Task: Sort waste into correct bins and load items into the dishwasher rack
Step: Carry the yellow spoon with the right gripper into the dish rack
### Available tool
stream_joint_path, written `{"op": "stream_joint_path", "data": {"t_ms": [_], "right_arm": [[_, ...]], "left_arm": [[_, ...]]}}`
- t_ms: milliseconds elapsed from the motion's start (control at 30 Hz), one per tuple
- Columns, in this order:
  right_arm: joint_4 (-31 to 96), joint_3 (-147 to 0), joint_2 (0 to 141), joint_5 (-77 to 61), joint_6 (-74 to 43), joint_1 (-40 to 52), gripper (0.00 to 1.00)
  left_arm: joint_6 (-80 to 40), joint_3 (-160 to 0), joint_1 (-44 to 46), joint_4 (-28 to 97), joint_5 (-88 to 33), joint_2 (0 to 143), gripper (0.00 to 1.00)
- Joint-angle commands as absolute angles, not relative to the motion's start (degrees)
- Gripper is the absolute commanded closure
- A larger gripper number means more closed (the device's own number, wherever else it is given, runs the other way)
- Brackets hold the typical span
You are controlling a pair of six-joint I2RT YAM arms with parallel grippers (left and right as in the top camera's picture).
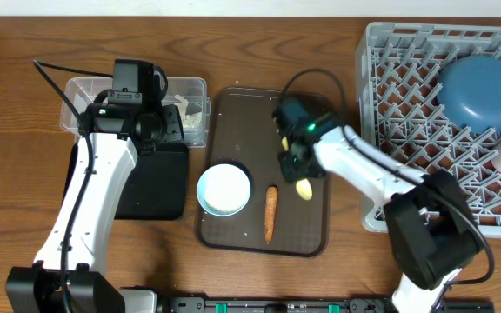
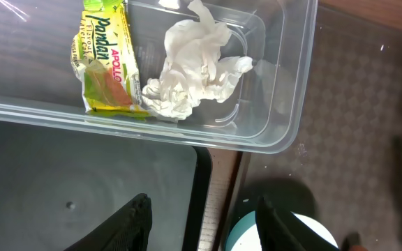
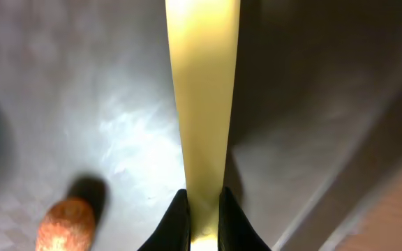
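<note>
On the central serving tray (image 1: 242,122) the bowl (image 1: 224,189) lies left of the carrot (image 1: 270,213), with the spoon (image 1: 303,188) to the carrot's right. To the left, the tub (image 1: 194,85) holds the snack wrapper (image 2: 107,59) and tissue (image 2: 190,63), with the shallow tray (image 1: 159,187) just nearer. At right, the dishwasher rack (image 1: 390,87) holds the plate (image 1: 481,94).

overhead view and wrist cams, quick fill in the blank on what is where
The right claw is shut on the yellow ____.
In the clear tub, beside the tissue, lies the ____.
The carrot lies on the brown tray near the white ____.
The blue plate sits in the grey ____.
Missing: spoon, wrapper, bowl, rack.
</note>
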State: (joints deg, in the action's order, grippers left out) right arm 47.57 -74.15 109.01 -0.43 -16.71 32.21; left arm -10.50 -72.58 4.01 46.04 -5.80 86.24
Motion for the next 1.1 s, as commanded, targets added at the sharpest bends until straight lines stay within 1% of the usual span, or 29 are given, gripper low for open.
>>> {"op": "stream_joint_path", "data": {"t_ms": [0,133,433,600,733,1067], "right_arm": [[48.84,-77.38,106.06,-0.21,-14.02,28.58,0.99],[50.68,-79.31,102.56,-0.19,-12.75,23.77,0.99],[53.28,-79.77,90.04,-1.1,-8.51,9.32,0.99],[58.37,-79.77,88.09,-1.17,-6.52,2.98,0.99],[61.73,-79.48,89.43,-2.09,-5.89,1.28,0.99],[61.1,-77.03,96.44,-3.46,-5.5,2.28,0.99]], "left_arm": [[-10.61,-72.99,3.81,46.02,-5.34,85.71,0.5],[-10.61,-72.99,3.81,46.02,-5.34,85.71,0.5],[-10.61,-72.99,3.81,46.02,-5.34,85.71,0.5],[-10.61,-72.99,3.81,46.02,-5.34,85.71,0.5],[-10.61,-72.99,3.81,46.0,-5.34,85.71,0.5],[-10.61,-72.99,3.81,46.02,-5.34,85.71,0.5]]}}
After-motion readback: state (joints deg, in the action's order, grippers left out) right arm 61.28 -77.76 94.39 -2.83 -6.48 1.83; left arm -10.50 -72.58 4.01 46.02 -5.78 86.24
